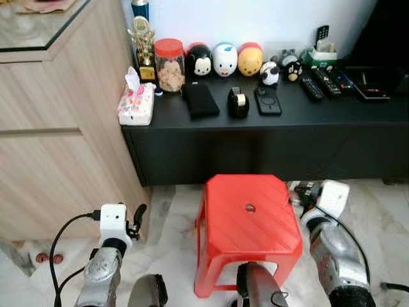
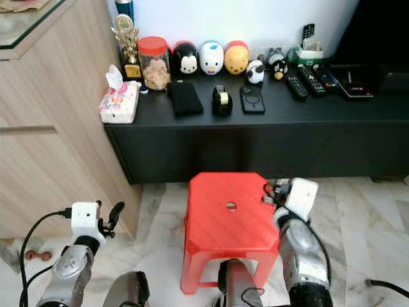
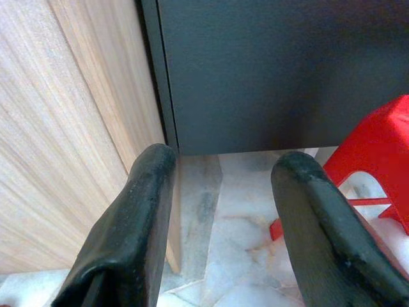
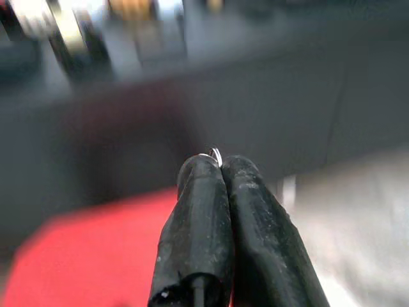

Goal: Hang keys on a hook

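glossy red plastic stool (image 1: 248,220), matt black cabinet (image 1: 268,137), wood-grain cupboard (image 1: 57,128), polished marble floor (image 1: 383,224).

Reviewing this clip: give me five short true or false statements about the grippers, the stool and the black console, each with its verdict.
1. The right gripper is shut on a key ring. True.
2. The left gripper is shut. False: its fingers stand apart, holding nothing.
3. The red stool stands on the floor before the black console. True.
4. The tissue pack lies on the stool. False: it sits at the console's left end.
5. The tape dispenser stands between a black pouch and a dark phone. True.
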`<state>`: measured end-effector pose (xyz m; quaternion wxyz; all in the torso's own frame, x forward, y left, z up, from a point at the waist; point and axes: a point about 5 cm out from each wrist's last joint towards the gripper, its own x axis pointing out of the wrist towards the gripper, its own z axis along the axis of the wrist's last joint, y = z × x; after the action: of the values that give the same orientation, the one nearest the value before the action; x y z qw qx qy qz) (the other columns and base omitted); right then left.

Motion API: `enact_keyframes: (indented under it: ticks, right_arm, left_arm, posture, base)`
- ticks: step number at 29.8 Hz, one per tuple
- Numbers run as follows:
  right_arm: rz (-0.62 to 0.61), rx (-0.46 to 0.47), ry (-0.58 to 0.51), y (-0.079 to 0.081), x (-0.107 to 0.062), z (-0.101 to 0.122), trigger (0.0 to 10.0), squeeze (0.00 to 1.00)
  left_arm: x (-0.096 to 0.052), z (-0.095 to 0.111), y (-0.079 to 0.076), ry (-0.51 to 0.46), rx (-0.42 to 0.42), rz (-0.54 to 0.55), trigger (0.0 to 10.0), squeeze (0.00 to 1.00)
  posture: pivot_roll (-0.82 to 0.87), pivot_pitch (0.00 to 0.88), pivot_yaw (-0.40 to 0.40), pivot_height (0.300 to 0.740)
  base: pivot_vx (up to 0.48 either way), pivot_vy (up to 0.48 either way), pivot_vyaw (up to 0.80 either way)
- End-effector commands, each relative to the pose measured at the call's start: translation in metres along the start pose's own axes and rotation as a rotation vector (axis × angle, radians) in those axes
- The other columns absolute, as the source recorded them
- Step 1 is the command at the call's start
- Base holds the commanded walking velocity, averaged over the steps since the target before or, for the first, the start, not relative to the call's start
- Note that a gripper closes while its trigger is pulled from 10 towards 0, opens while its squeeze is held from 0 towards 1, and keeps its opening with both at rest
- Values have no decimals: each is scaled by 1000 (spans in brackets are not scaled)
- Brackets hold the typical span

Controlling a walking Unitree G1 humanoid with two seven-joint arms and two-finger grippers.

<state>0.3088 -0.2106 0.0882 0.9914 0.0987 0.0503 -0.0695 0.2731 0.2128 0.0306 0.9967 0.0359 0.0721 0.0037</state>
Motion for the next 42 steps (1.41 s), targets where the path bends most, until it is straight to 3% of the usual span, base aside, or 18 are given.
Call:
enact_keyframes:
  ticks: [1, 18, 21, 27, 34, 40, 42]
  right_arm:
    - [4, 2, -53, 1, 0, 8, 10000, 0]
    - [1, -33, -71, 5, -5, 8, 10000, 0]
    - [10, -25, -72, 7, -5, 7, 10000, 0]
    - [15, -24, -55, 9, -5, 5, 10000, 0]
    - [21, -20, -56, 10, -4, 5, 10000, 0]
    - [31, -15, -62, 16, -3, 6, 10000, 0]
    - [39, -13, -67, 18, -2, 8, 10000, 0]
  left_arm:
    - [-3, -6, 0, 20, 9, 1, 10000, 0]
    - [-4, -9, 0, 28, 8, 2, 10000, 0]
    - [-9, -21, 5, 79, -12, 24, 10000, 0]
    - [-12, -26, 6, 93, -14, 33, 10000, 0]
    - [-15, -34, 6, 126, -22, 43, 10000, 0]
    - [-25, -60, 5, 289, -62, 76, 10000, 0]
    - [-37, -78, 4, 405, -74, 90, 10000, 0]
  posture:
    - [-98, 62, -33, 604]
    - [-96, 63, -34, 644]
    - [-95, 62, -33, 669]
    - [-93, 61, -34, 703]
    - [-92, 61, -37, 703]
    - [-93, 61, -41, 703]
    - [-90, 62, -42, 703]
  base:
    - [0, 0, 0]
    - [0, 0, 0]
    - [0, 0, 0]
    - [0, 0, 0]
    - [0, 0, 0]
    - [0, 0, 0]
    - [0, 0, 0]
